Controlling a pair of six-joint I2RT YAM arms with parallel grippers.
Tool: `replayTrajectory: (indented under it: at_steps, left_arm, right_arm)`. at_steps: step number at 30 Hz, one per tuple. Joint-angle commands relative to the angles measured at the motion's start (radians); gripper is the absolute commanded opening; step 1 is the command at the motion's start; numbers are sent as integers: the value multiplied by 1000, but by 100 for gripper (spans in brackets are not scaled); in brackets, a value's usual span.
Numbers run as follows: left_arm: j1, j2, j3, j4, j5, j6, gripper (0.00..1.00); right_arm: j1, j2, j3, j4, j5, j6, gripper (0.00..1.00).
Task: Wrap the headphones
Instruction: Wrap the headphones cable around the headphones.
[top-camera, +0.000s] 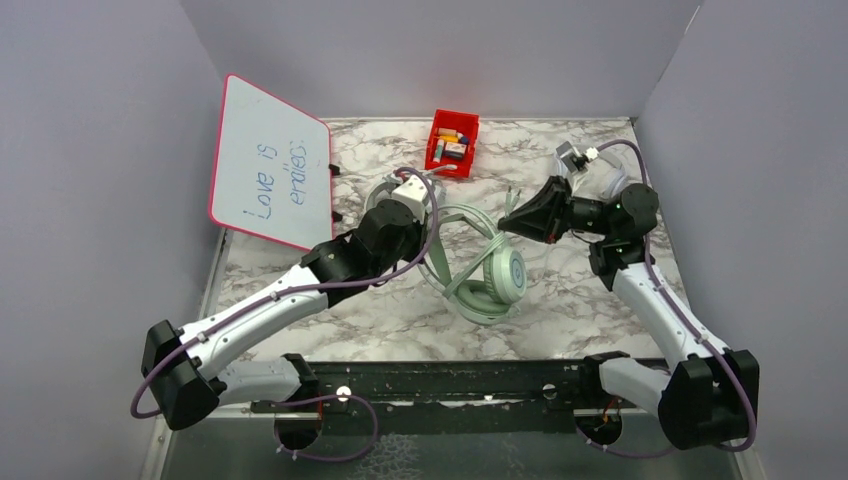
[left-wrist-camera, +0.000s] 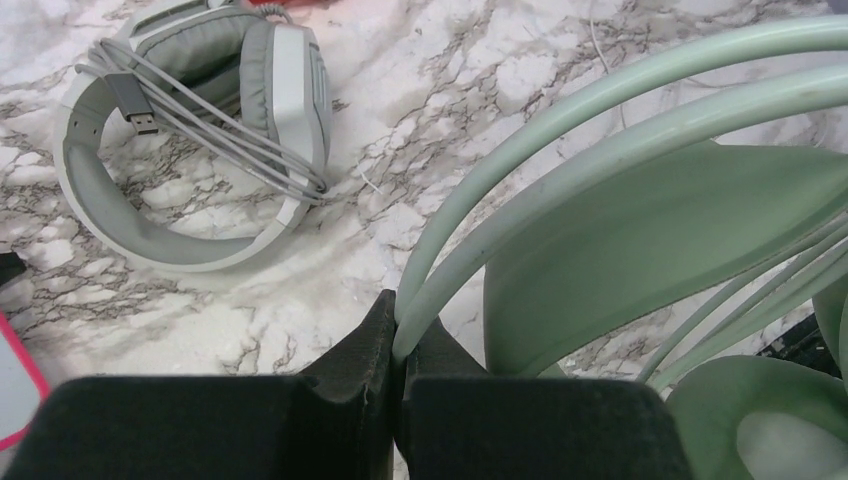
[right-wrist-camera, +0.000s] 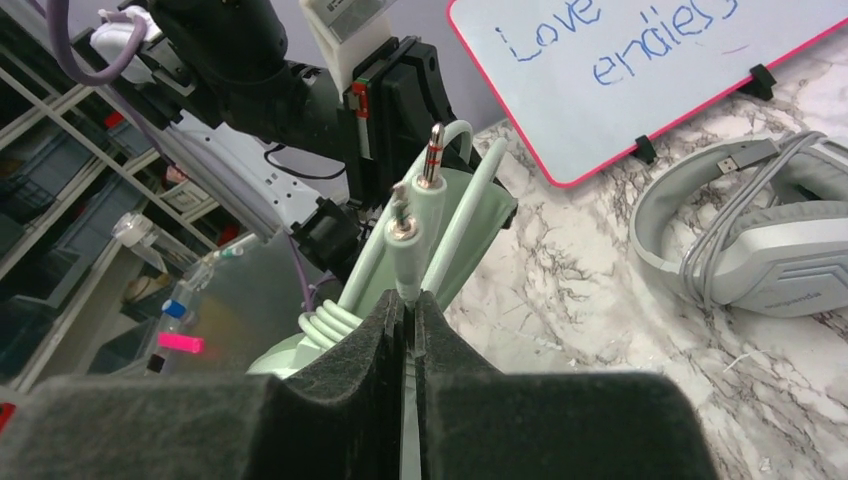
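Two mint-green rails (left-wrist-camera: 700, 115) in left tool (left-wrist-camera: 397, 345), cable (right-wrist-camera: 404, 258) seemingly in right tool (right-wrist-camera: 410, 315)

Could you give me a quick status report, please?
Left gripper shut on mint-green headset, at band. Right gripper shut on its cable, by the plugs. Grey-white headset apart, wrapped.

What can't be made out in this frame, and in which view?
Grey-white headset: top view, mostly hidden under the left arm.
Red bin contents: top view, too small to identify.
Mint-green headset: left wrist view, earcup cut off at the bottom-right corner.
Whiteboard writing: right wrist view, cut by the top edge.
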Motion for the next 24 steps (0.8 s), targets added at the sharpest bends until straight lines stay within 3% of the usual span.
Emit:
replayTrajectory:
  at_steps: [1, 5, 8, 16, 20, 22, 24]
  left_arm:
    - [6, 27, 41, -144, 38, 33, 0]
    - [6, 35, 53, -159, 55, 34, 0]
    - [6, 31, 57, -159, 56, 28, 0]
    - [7, -15, 18, -112, 12, 22, 0]
    - [10, -22, 20, -95, 59, 50, 0]
    - [10, -83, -53, 18, 125, 55, 0]
    - [15, -170, -185, 255, 204, 90, 0]
  right_arm:
    - [8, 6, -12, 211, 42, 66, 14]
    - [8, 23, -29, 275, 65, 162, 13]
    - [16, 32, -24, 293, 63, 183, 0]
    - [17, -50, 38, -63, 162, 29, 0]
    - [17, -67, 22, 26, 115, 91, 0]
    - [17, -60, 63, -68, 115, 76, 0]
    - [21, -44, 92, -62, 73, 112, 0]
